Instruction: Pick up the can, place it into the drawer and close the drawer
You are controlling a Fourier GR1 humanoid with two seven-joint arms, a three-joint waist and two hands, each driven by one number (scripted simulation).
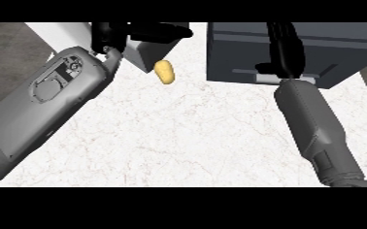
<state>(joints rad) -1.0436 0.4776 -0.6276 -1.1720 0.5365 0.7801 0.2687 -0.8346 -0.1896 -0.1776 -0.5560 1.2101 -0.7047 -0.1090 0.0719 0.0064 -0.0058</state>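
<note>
- Right hand (283, 53): reaches onto the dark grey drawer unit (287, 48) at upper right, fingers curled down near its pale front handle (276, 77). Whether they clasp the handle cannot be told.
- Left hand (132, 34): at upper left, by a pale grey box-like object (147, 53); finger state cannot be told.
- Can: none recognisable. It may be inside the drawer or hidden.
- Small yellow oblong item (165, 72): lies on the white marble tabletop (186, 136), just beside the grey box, apart from both hands.
- Handling judgement: a can would be stiff, light and smooth-walled; take it round the middle.
- Drawer: judged near closing; the front looks almost flush.
</note>
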